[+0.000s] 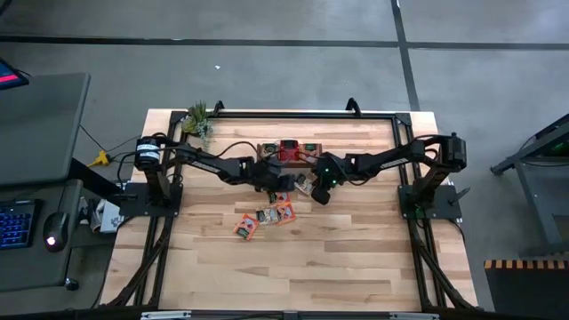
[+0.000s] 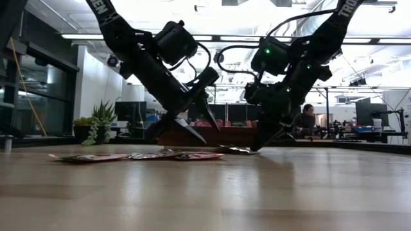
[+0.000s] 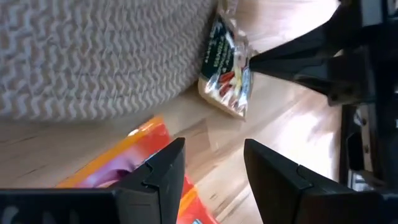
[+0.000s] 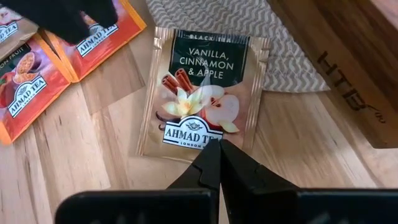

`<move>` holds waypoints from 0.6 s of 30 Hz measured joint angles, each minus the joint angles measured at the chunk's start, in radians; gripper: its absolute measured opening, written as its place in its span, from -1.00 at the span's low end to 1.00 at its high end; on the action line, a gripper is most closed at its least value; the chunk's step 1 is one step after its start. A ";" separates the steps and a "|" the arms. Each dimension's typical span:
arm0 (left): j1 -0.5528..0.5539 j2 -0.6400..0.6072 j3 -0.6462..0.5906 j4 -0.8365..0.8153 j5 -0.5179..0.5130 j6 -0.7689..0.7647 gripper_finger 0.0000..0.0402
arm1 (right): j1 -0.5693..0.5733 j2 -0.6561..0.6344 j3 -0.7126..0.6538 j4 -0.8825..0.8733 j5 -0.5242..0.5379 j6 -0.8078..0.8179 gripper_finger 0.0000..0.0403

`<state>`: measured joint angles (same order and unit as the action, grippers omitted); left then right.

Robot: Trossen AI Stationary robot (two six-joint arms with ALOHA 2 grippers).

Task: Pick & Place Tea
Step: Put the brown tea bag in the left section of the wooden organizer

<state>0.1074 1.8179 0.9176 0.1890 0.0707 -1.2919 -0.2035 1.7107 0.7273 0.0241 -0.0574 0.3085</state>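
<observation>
Vanilla, cinnamon & apple sachet (image 4: 202, 93): lies flat on the counter (image 4: 74, 162), one corner over a pale knitted mat (image 4: 249, 37), just beside the wooden tray (image 4: 348, 68). In your right wrist view the right gripper (image 4: 214, 163) has its fingers (image 4: 208, 171) pressed together, tips at the sachet's near edge; you can't tell if they pinch the edge or only touch it.

Orange sachets (image 4: 37, 68): next to it on the counter, w/ more loose ones (image 1: 265, 216) scattered toward the counter's middle in the high view.

Left gripper (image 3: 214, 165): fingers (image 3: 165, 168) apart, nothing between them, low over an orange sachet (image 3: 124, 165) beside the mat (image 3: 93, 56).

Low view: both arms angle down to the counter, left gripper (image 2: 196, 131) & right gripper (image 2: 263, 142) near each other, only the right one's tips at sachet level, the left's a little above.

Rear counter edge: small potted plant (image 1: 199, 120).
</observation>
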 joint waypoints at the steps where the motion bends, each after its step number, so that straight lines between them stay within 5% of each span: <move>1: -0.004 0.000 0.000 -0.006 -0.005 -0.003 -0.19 | 0.000 0.000 0.000 0.001 0.000 0.000 -1.00; 6: -0.018 0.035 -0.001 0.033 -0.077 -0.033 -0.19 | 0.001 0.001 -0.001 0.006 0.003 -0.002 -1.00; 18: -0.016 0.133 0.134 0.030 -0.056 -0.035 -0.19 | 0.001 0.003 -0.004 0.035 -0.004 0.001 -1.00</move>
<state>0.0910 1.9508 1.0517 0.2189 0.0143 -1.3271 -0.2028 1.7142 0.7235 0.0596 -0.0615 0.3092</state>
